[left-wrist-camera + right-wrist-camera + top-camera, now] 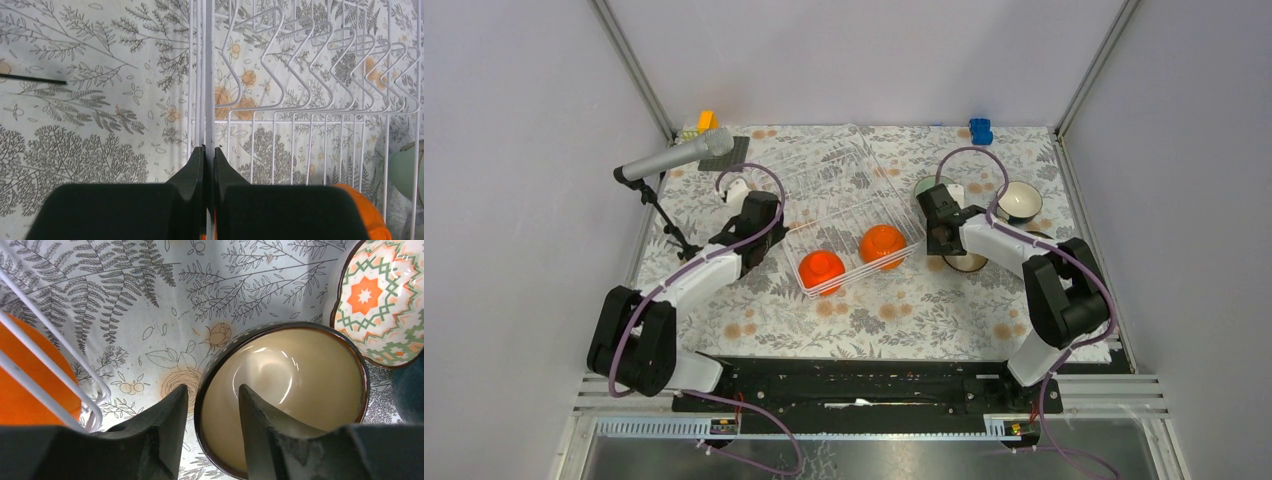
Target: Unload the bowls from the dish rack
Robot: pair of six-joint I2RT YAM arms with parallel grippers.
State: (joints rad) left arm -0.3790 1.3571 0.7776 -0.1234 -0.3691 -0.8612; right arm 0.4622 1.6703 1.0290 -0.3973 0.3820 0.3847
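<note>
The white wire dish rack point(854, 195) sits mid-table with two orange bowls point(821, 268) point(883, 243) upside down at its near side. My left gripper point(767, 213) is shut on the rack's left rim wire point(209, 100). One orange bowl point(362, 205) and the mint green bowl point(407, 170) show in the left wrist view. My right gripper point(213, 387) is open, its fingers astride the rim of the dark brown, cream-inside bowl point(285, 385), standing on the table right of the rack. A patterned white bowl point(380, 300) and the dark teal bowl point(411, 390) stand beside it.
A microphone point(674, 160) on a black stand is at the back left, beside a dark grey mat point(736, 150) and a yellow-orange block point(707, 120). A blue block point(980, 130) is at the back. The mint green bowl point(932, 187) stands behind my right gripper point(939, 235).
</note>
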